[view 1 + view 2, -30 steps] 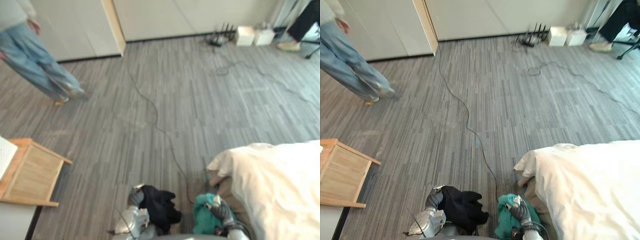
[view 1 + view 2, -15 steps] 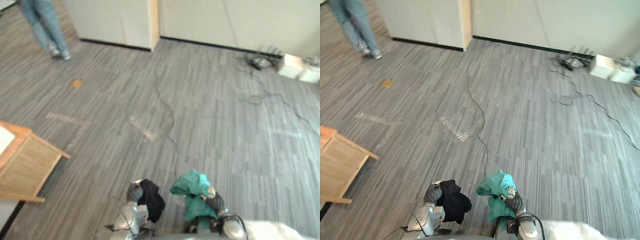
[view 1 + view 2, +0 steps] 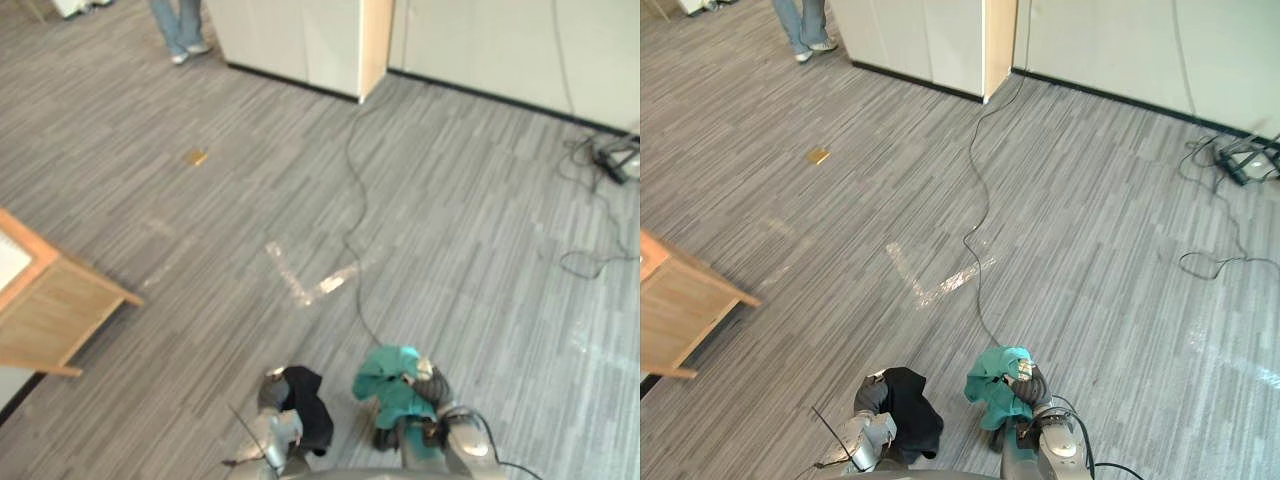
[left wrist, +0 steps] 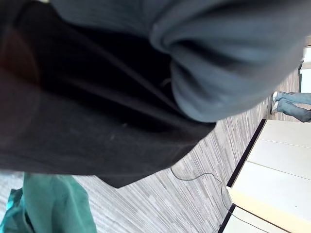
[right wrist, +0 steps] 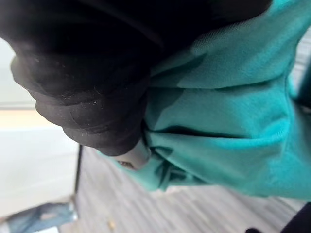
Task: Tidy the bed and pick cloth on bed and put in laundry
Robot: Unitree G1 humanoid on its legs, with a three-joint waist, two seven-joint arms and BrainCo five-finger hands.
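Hanging black cloth: draped off the left hand, clear of the grey floor.
Left fingers: closed on the black cloth, holding it.
Teal cloth: bunched over the right hand, just beside the black cloth.
Right fingers: curled into the teal folds, holding them.
Wooden stand: well away from both sets of fingers, on the left hand's side.
Person's legs: far beyond the fingertips, by the white panels.
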